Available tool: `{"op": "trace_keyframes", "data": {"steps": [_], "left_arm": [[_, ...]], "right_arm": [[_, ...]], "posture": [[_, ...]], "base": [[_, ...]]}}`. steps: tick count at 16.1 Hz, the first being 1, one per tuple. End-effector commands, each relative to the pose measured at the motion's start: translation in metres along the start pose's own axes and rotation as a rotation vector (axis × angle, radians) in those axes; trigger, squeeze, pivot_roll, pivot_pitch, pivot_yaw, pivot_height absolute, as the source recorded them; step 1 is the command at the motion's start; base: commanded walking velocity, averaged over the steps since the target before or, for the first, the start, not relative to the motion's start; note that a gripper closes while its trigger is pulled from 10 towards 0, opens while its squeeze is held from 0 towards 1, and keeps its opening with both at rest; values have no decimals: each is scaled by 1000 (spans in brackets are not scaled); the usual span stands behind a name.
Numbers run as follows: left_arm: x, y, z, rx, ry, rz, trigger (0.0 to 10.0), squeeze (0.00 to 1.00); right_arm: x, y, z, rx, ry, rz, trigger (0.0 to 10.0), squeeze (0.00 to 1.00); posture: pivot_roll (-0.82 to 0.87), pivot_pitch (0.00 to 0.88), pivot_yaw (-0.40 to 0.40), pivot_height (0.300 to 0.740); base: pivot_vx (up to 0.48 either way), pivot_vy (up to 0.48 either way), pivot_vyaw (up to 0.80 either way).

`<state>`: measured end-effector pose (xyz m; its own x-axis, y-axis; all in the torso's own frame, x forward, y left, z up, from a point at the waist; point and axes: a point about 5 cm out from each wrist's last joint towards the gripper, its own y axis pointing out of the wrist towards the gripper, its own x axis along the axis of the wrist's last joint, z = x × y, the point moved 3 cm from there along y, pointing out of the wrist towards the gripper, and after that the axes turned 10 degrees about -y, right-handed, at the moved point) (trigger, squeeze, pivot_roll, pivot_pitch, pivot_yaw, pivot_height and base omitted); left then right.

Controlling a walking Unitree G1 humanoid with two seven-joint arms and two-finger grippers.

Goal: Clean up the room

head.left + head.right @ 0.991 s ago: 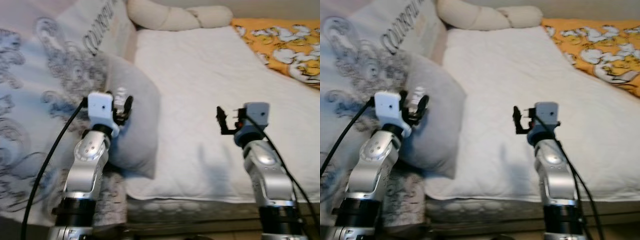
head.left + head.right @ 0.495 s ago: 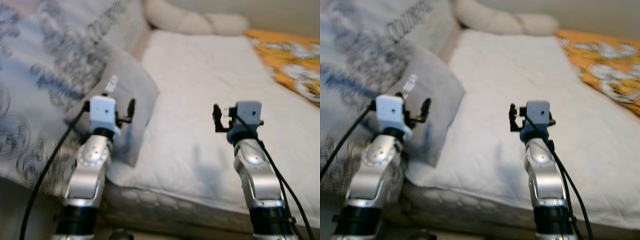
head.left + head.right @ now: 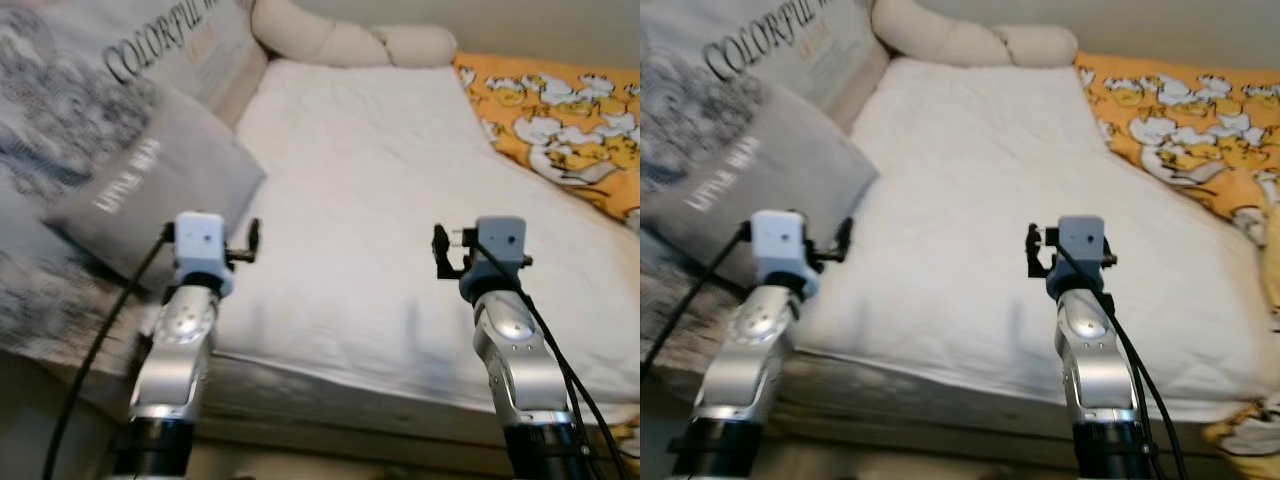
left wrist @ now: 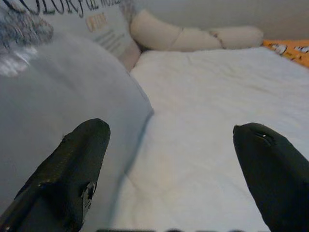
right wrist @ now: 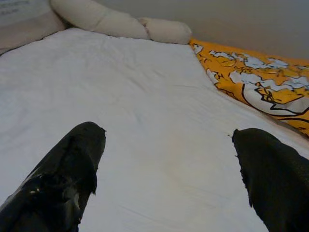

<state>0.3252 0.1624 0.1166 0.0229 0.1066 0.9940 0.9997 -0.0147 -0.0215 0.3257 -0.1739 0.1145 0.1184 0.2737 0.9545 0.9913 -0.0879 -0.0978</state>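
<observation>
A bed with a white quilted sheet (image 3: 370, 180) lies before me. On its left side a grey pillow (image 3: 150, 190) with white lettering is propped up; in the left wrist view the grey pillow (image 4: 63, 96) is just beyond one finger. My left gripper (image 3: 250, 240) hovers over the sheet's near left part, beside the pillow, open and empty (image 4: 169, 164). Over the sheet's near middle, my right gripper (image 3: 443, 250) is also open with nothing in it (image 5: 169, 164).
A big patterned pillow (image 3: 170, 50) printed "COLORFUL" leans behind the grey one. A cream bolster (image 3: 350, 42) lies at the head of the bed. An orange duck-print blanket (image 3: 560, 120) covers the right side. The mattress's front edge (image 3: 350, 390) is close below my arms.
The whole picture has shifted, so the camera moved. The grey pillow, earlier right in front of the left gripper, now leans off to its left with its lettered face showing. Both arms have moved a little.
</observation>
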Motion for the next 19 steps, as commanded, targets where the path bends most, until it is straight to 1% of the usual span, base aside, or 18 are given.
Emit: {"op": "trace_keyframes", "data": {"steps": [1,4,5,6,7,10,11,12,15,19], "left_arm": [[-5,-2,-8,-12,2,10,10000,1000],[-9,-10,1,39,-19,19,10000,1000],[-9,-11,3,50,-23,22,10000,1000],[-9,-13,7,62,-22,26,10000,1000],[-9,-14,7,62,-20,28,10000,1000],[-9,-15,3,50,-11,29,10000,1000],[-11,-15,3,55,-15,31,10000,1000],[-12,-15,3,57,-13,33,10000,1000],[-16,-20,10,69,-3,51,10000,1000],[-14,-18,12,78,8,40,10000,1000]], "right_arm": [[-10,-1,-8,-12,6,34,10000,1000],[-14,-1,-3,25,22,42,10000,1000],[-16,-1,-3,26,19,49,10000,1000],[-16,0,2,37,12,52,10000,1000],[-16,-1,3,42,10,48,10000,1000],[-19,-4,2,41,12,55,10000,1000],[-22,-7,-2,25,13,67,10000,1000],[-23,-7,-2,24,12,68,10000,1000],[-24,-10,-1,47,-16,66,10000,1000],[-24,-7,-5,44,-23,65,10000,1000]], "posture": [[-30,0,-21,740],[6,0,-44,740],[8,0,-46,740],[7,0,-48,740],[3,0,-43,740],[-4,0,-34,740],[-13,0,-28,740],[-15,0,-27,740],[-24,0,-23,740],[-22,0,-30,740]], "base": [[0,-480,0],[0,-480,0],[0,-480,0],[0,-480,0],[0,-480,0],[0,-480,0],[0,-469,0],[0,-454,0],[0,-449,0],[0,-475,577]]}}
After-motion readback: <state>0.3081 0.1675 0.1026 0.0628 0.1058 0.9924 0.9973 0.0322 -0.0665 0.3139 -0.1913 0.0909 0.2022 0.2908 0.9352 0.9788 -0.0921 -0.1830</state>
